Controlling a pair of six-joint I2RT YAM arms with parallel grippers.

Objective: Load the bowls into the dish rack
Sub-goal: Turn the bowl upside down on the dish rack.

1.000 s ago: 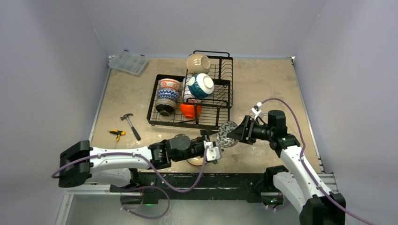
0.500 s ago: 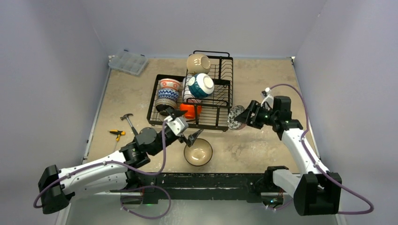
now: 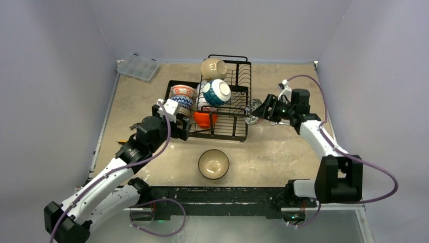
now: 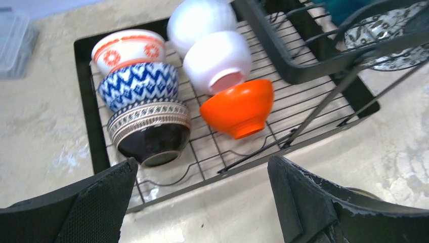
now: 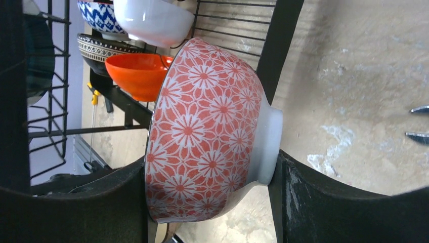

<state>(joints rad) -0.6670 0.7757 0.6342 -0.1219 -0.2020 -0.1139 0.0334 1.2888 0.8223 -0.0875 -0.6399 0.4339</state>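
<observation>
My right gripper (image 3: 259,112) is shut on a red floral bowl (image 5: 207,131), held on its side by rim and foot. It hangs just off the right side of the black wire dish rack (image 3: 222,136). On the lower tier lie an orange bowl (image 4: 238,107), two white bowls (image 4: 217,59), a blue-patterned bowl (image 4: 137,83), a red-and-white one (image 4: 127,48) and a dark one (image 4: 149,134). The raised basket carries a tan bowl (image 3: 213,68) and a teal bowl (image 3: 217,92). My left gripper (image 4: 202,167) is open and empty over the table by the rack's front left corner. One bowl (image 3: 213,163) stands upright on the table.
A clear plastic compartment box (image 3: 138,67) sits at the back left corner. A yellow-handled tool (image 3: 121,143) lies on the table left of my left arm. Walls close in on both sides of the table.
My left gripper opened, left the floral bowl to my right gripper and swung back-left to the rack's front corner. My right gripper carried the floral bowl from the table's middle to the rack's right side.
</observation>
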